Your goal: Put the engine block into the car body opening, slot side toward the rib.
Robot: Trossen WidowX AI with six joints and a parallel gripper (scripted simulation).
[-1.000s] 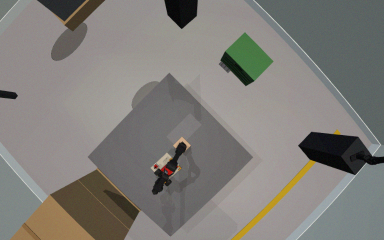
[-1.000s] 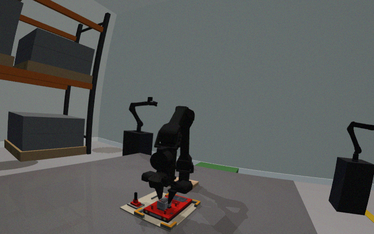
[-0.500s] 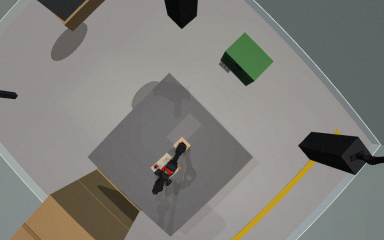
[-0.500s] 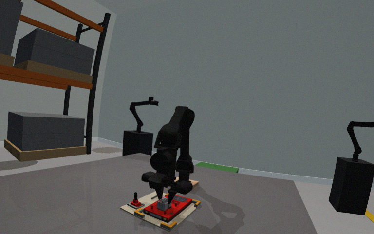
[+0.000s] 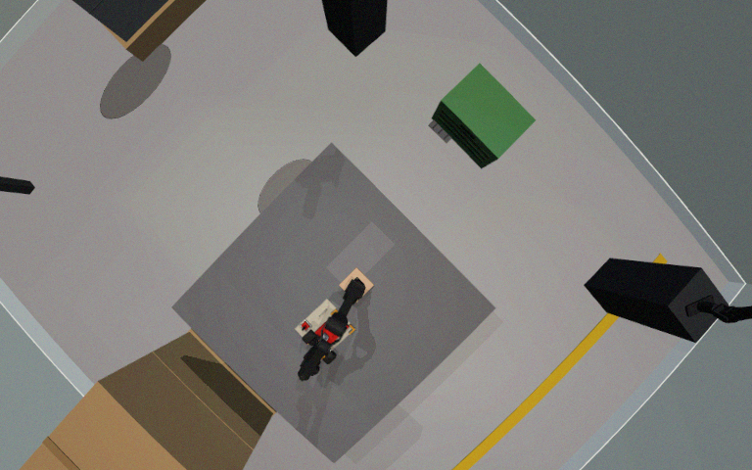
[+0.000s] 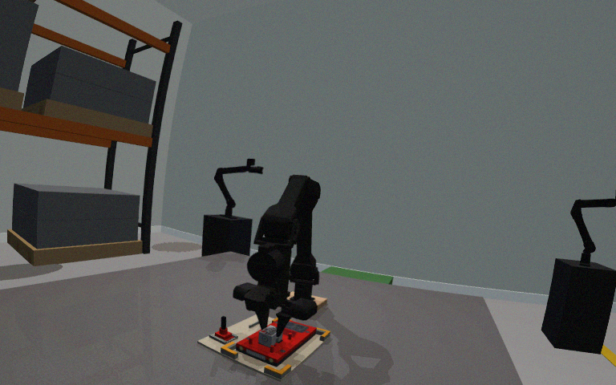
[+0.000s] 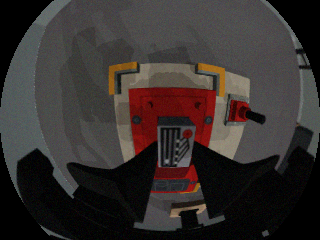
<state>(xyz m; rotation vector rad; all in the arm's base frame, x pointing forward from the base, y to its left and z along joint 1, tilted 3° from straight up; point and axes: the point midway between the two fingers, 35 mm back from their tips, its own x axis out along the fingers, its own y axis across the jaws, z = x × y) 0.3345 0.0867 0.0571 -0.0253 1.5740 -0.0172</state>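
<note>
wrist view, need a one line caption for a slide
Gripper shut on the grey engine block, held over the red car body on its pale board.

Gripper [image 6: 271, 323] closed on the grey engine block [image 6: 268, 334], low over the red car body [image 6: 297, 338]; fingers flank the block on two sides, other two sides free. Small red pegs [image 6: 289, 336] stand on the body just beside the block. A red lever with black stick [image 6: 224, 327] stands upright on the pale board [image 6: 213, 341], beside the body, apart from the gripper. Orange corner brackets [image 6: 277, 371] sit low at the board edges. Open air above the body, right of the arm. Black pedestals [image 6: 577, 304] and shelf rack [image 6: 149, 181] well apart.
</note>
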